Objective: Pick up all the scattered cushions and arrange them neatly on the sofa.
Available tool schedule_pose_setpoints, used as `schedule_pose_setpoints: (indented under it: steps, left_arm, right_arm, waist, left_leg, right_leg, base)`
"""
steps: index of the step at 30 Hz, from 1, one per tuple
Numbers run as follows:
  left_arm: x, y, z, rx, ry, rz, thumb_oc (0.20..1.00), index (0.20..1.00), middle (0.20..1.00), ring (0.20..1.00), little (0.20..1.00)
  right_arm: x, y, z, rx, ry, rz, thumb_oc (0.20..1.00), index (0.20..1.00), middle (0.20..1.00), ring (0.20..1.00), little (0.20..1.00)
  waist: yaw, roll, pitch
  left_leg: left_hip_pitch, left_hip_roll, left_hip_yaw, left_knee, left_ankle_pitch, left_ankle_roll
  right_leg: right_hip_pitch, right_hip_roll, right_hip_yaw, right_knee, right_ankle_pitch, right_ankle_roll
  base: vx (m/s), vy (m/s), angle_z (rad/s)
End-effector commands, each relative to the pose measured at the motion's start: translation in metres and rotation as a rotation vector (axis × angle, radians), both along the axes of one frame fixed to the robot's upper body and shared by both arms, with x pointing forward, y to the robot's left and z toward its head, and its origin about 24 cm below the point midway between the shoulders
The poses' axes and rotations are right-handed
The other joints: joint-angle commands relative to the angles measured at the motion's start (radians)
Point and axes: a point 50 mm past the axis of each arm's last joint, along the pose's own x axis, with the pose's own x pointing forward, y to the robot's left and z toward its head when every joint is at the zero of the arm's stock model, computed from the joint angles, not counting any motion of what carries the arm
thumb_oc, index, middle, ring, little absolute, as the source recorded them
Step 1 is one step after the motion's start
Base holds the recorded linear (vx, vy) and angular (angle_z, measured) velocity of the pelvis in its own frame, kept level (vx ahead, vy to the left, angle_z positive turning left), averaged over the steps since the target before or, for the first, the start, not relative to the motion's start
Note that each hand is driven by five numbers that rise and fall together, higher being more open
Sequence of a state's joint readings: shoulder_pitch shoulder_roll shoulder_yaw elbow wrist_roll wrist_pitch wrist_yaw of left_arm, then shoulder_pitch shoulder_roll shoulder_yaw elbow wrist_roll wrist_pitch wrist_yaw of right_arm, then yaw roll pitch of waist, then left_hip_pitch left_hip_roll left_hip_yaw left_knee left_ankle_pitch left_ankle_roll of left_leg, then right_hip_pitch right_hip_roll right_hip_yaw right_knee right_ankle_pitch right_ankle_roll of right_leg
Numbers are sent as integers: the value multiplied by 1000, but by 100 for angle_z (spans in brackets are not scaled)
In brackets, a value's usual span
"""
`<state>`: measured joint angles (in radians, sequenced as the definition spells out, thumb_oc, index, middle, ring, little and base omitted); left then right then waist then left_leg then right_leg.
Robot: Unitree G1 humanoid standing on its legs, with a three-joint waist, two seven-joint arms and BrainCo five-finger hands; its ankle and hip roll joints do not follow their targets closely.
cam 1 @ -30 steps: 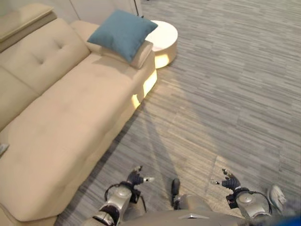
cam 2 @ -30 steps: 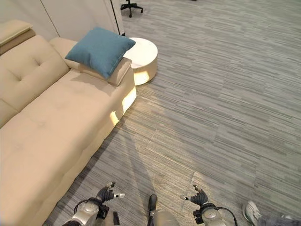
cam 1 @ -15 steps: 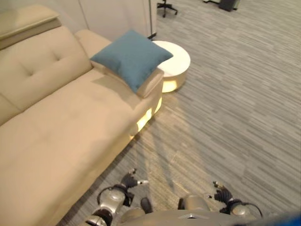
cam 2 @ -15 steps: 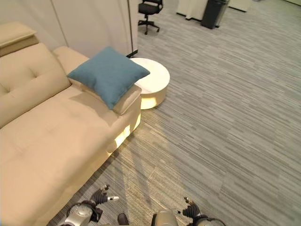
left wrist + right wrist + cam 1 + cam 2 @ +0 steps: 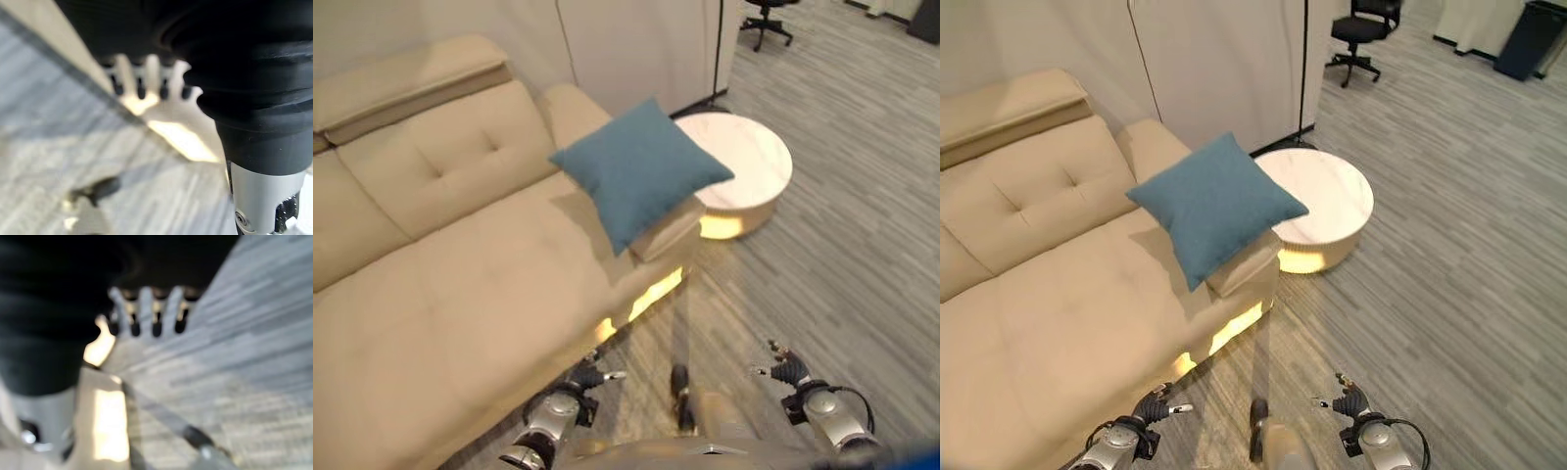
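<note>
A: Hanging low over the carpet, nearest us, the left hand (image 5: 590,376) and right hand (image 5: 785,371) both have relaxed, spread fingers and hold nothing.

B: Touching anything?

A: No, neither; the left hand is just beside the sofa (image 5: 460,294) front edge.

B: And the cushion?

A: One blue cushion (image 5: 638,169) rests tilted on the sofa's end armrest, one corner overhanging toward the round side table (image 5: 754,166) beyond.

B: Risk?

A: Perched on that edge, a clumsy one-sided nudge could, I'd guess, tip it off onto the table or floor.
</note>
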<state>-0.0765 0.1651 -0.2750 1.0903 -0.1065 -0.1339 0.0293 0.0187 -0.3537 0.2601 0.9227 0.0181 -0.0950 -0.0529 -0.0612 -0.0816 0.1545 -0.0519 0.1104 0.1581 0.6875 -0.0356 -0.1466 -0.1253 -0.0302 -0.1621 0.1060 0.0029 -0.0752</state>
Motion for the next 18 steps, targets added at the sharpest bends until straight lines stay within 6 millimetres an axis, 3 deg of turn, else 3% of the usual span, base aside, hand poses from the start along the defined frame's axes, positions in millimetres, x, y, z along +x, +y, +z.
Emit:
schedule_pose_setpoints:
  steps: [1,2,4,7,8,10,12,13,14,17,18]
  left_arm:
    - [3,11,4,6,-26,30,1000,1000,1000,1000,1000]
    - [3,11,3,6,-26,30,1000,1000,1000,1000,1000]
    - [1,10,3,7,-22,28,1000,1000,1000,1000,1000]
    - [1,12,3,13,-21,28,1000,1000,1000,1000,1000]
    - [-3,15,1,14,-7,44,1000,1000,1000,1000,1000]
    - [-7,17,0,13,1,63,1000,1000,1000,1000,1000]
    - [-11,20,-1,16,9,75,1000,1000,1000,1000,1000]
    - [-13,22,-1,20,14,83,1000,1000,1000,1000,1000]
    - [-11,26,0,30,7,94,1000,1000,1000,1000,1000]
    - [-8,30,2,42,-5,94,1000,1000,1000,1000,1000]
    - [-5,31,4,43,-21,99,1000,1000,1000,1000,1000]
  right_arm:
    - [-10,-1,-2,10,0,-14,1000,1000,1000,1000,1000]
    - [-10,-1,-2,10,0,-14,1000,1000,1000,1000,1000]
    - [-14,-2,-4,3,15,-22,1000,1000,1000,1000,1000]
    - [-17,-3,-7,-9,36,-24,1000,1000,1000,1000,1000]
    - [-14,0,-6,-2,24,-11,1000,1000,1000,1000,1000]
    - [-12,3,-5,1,18,8,1000,1000,1000,1000,1000]
    - [-10,6,-5,3,12,23,1000,1000,1000,1000,1000]
    - [-8,9,-4,7,4,33,1000,1000,1000,1000,1000]
    - [-2,13,-2,18,-15,42,1000,1000,1000,1000,1000]
    - [3,18,0,35,-37,44,1000,1000,1000,1000,1000]
    - [4,18,1,41,-46,34,1000,1000,1000,1000,1000]
  waist:
    - [-13,-37,-20]
    - [-14,-37,-18]
    - [-10,-30,-21]
    - [-3,-7,-16]
    - [0,-2,-22]
    - [13,-2,-24]
    - [28,-3,-36]
    - [34,-3,-37]
    - [31,0,-24]
    - [25,1,-18]
    - [20,7,-19]
  left_leg:
    - [-14,-32,109,-253,-37,88]
    - [-10,-33,109,-256,-37,89]
    - [-39,-31,118,-414,-30,96]
    - [-71,2,153,-604,98,69]
    - [-44,-5,153,-662,94,76]
    - [-36,-33,117,-656,84,88]
    - [-18,-50,133,-661,66,106]
    - [-6,-58,137,-663,56,118]
    - [17,-61,138,-658,45,135]
    - [37,-69,131,-662,28,145]
    - [49,-76,118,-667,17,148]
  right_leg:
    - [110,-45,17,-116,-1,148]
    - [113,-46,16,-118,-2,149]
    - [136,-44,11,-124,-23,157]
    - [173,-15,-4,-119,-69,154]
    - [183,-2,-4,-107,-87,161]
    - [186,-14,-2,-40,-113,167]
    - [178,-28,-2,15,-117,184]
    - [154,-39,-2,77,-109,196]
    - [80,-54,7,217,-73,228]
    - [36,-70,28,264,-62,239]
    - [24,-88,47,214,-60,230]
  base:
    - [285,-41,27]
    - [195,13,23]
    - [222,46,24]
    - [276,75,13]
    - [312,103,-19]
    - [286,137,-40]
    - [210,132,-35]
    - [183,154,-28]
    - [105,109,-29]
    - [98,49,-6]
    - [147,-24,33]
